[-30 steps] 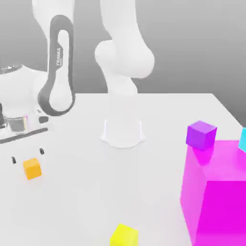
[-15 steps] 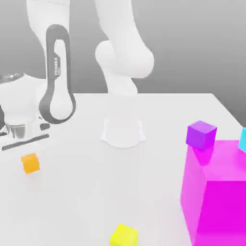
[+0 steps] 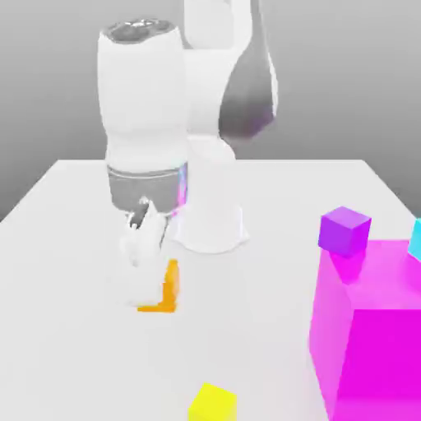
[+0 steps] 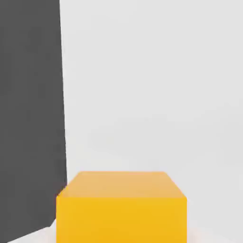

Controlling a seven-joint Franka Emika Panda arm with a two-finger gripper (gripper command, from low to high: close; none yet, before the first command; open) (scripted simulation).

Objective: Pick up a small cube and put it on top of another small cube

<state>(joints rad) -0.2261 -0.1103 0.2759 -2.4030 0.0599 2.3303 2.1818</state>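
Hand: the white two-finger hand (image 3: 150,284) points down from the wrist, fingers closed tight on the small matte orange cube (image 3: 167,288).
Held thing: the orange cube sits between the fingertips; in the exterior view its visible orange side shows on the exterior view's right of the white fingers (image 3: 141,275), which cover the rest of it. In the hand view the orange cube (image 4: 121,209) appears close up, its top face and one side face visible.
Height: whether the cube touches the worktop or hangs just above it cannot be told.
Under the hand: plain white worktop (image 3: 74,329), also seen pale behind the cube in the hand view.
Behind the hand: the arm's round white base (image 3: 210,224), near, toward the exterior view's right.
Near the hand, toward the viewer: a small yellow cube (image 3: 212,404) on the worktop, apart from the hand, on the exterior view's right of it.
Well apart, exterior view's right: a small purple cube (image 3: 344,231) on top of a big glossy magenta block (image 3: 370,329).
On the block: a cyan thing (image 3: 414,238) at its far upper edge.
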